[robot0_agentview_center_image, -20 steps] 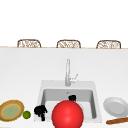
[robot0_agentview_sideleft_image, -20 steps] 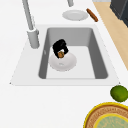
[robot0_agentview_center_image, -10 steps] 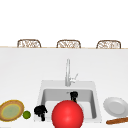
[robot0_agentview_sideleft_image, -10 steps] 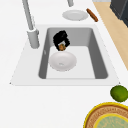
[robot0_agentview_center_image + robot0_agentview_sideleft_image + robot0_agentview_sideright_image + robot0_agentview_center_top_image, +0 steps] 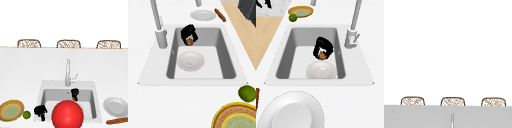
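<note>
My right hand [image 5: 74, 93] hangs over the back part of the sink basin [image 5: 86, 98], just in front of the faucet [image 5: 67, 72]. Its fingers are curled on a small brown thing [image 5: 189, 41], which pokes out below the hand [image 5: 188, 33]. In the right side view the hand [image 5: 323, 47] and the brown thing [image 5: 322, 56] are just above a white bowl [image 5: 321, 70] on the basin floor. The bowl [image 5: 190, 60] looks empty. My left hand [image 5: 40, 110] floats at the sink's front left corner, near a lime [image 5: 26, 114].
A big red round shape [image 5: 67, 115] covers the sink's front. A yellow-rimmed woven plate [image 5: 11, 110] lies on the left counter, beside the lime. On the right counter are a white plate [image 5: 115, 106] and a brown stick-like thing [image 5: 117, 120].
My right hand has lifted away from the white bowl and slightly to the right, still holding the small brown thing. The left hand has not moved.
</note>
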### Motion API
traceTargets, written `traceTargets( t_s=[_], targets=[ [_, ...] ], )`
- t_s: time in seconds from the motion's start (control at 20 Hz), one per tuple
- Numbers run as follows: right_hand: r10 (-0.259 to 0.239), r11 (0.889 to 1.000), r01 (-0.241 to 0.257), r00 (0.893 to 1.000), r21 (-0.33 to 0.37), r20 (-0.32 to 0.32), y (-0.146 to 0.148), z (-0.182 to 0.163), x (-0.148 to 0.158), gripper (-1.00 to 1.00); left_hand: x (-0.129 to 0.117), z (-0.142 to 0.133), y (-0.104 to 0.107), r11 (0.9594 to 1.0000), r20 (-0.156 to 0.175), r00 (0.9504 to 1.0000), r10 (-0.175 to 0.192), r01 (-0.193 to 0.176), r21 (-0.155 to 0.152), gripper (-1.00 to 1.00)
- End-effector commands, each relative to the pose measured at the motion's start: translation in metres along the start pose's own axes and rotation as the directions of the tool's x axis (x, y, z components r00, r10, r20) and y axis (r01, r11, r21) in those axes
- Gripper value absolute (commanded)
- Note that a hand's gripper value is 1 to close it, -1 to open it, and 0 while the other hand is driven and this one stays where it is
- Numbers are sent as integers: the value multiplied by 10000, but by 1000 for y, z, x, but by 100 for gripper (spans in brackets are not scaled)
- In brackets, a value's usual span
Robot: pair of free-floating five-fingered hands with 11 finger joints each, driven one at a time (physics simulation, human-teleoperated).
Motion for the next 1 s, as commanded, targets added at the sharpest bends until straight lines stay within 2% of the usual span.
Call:
traceTargets(
  t_s=[0.0, 0.4, 0.95],
  targets=[
    [-665, 9977, 657, 9964, -173, -526, -14, 10, -12, 100, 0, 0, 0, 10000, 0, 10000, 0, 0, 0, 0],
    [-614, 9981, 612, 9978, -89, -254, -36, 36, -47, 100, 0, 0, 0, 10000, 0, 10000, 0, 0, 0, 0],
    [-667, 9977, 672, 9969, 107, -412, -58, 73, -100, 100, 0, 0, 0, 10000, 0, 10000, 0, 0, 0, 0]
  ],
)
